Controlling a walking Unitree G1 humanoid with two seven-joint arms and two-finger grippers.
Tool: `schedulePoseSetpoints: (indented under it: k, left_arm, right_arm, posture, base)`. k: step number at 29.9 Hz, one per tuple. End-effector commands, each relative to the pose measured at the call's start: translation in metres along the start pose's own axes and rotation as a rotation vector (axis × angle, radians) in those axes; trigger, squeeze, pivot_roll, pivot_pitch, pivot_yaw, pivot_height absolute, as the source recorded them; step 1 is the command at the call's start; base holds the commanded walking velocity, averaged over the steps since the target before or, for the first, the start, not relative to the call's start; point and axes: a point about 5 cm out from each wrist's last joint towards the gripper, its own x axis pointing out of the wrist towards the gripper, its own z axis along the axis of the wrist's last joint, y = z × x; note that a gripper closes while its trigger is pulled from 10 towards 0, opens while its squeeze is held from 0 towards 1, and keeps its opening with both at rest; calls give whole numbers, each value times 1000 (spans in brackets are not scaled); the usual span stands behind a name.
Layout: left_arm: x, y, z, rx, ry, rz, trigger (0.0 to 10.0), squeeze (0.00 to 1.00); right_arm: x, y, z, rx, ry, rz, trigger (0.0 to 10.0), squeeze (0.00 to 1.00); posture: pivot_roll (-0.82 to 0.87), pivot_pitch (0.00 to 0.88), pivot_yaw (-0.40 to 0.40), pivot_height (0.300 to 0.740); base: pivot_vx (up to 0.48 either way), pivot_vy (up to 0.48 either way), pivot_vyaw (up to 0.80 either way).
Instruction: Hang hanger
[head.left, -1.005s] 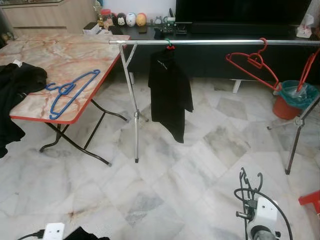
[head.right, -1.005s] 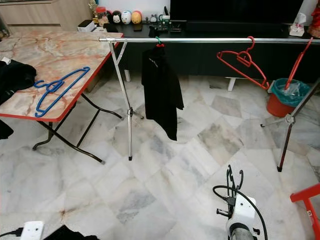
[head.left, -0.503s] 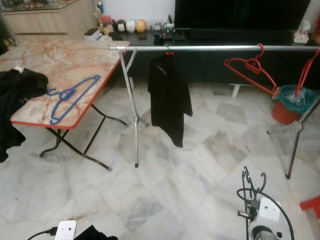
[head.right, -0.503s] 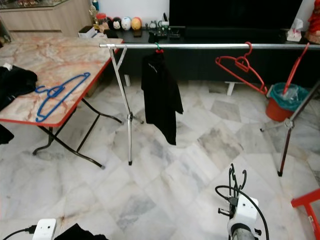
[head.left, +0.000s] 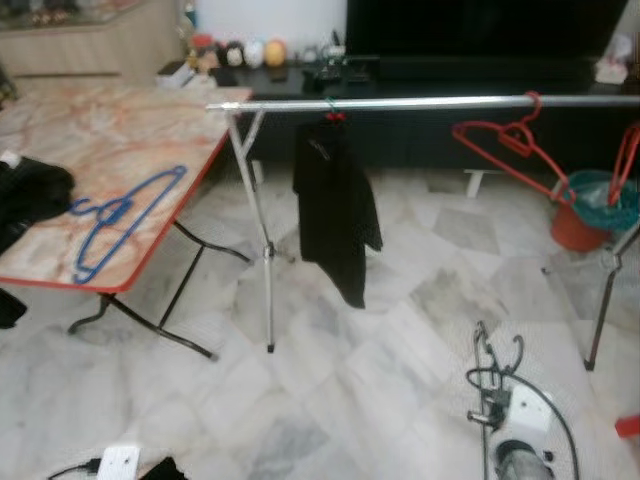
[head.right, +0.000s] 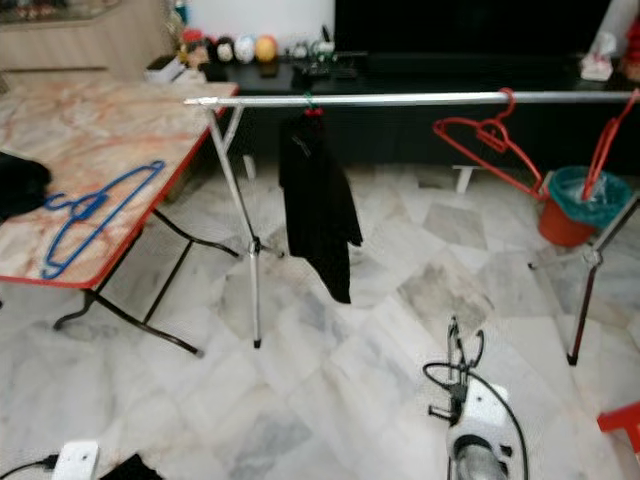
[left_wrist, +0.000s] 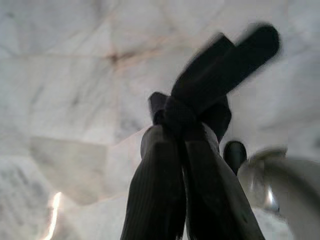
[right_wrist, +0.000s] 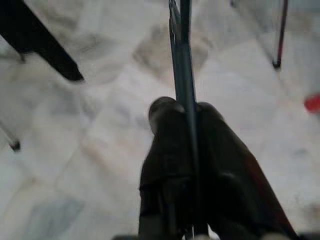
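Right gripper (right_wrist: 182, 107) clamped shut on hanger (right_wrist: 181, 50): thin dark teal bar between the 2 fingers, low at the robot's right over the floor (head.left: 380, 390). Left gripper (left_wrist: 182, 117) fingers pressed together, blurred black shape past the tips, can't tell what. Ahead, a silver rail (head.left: 420, 102) carries 1 black garment (head.left: 335, 215) and a red hanger (head.left: 505, 140). Blue hanger (head.left: 120, 215) lies on the marble-top table (head.left: 60, 130) at left. Grey-white marble tiles, red bucket (head.left: 575, 225) at right.
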Motion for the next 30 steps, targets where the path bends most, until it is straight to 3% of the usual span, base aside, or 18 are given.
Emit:
schedulePoseSetpoints:
  k: [1, 30]
  left_arm:
    - [-2, 16, -2, 7, 9, 40, 10000, 0]
    - [-1, 14, 2, 7, -1, 30, 10000, 0]
  right_arm:
    - [2, 11, 6, 16, -26, 24, 10000, 0]
    - [9, 18, 23, 9, -84, 76, 10000, 0]
  posture:
    - [-30, 0, 57, 740]
    - [-35, 0, 62, 740]
  base:
    - [337, 0, 0]
    - [344, 0, 0]
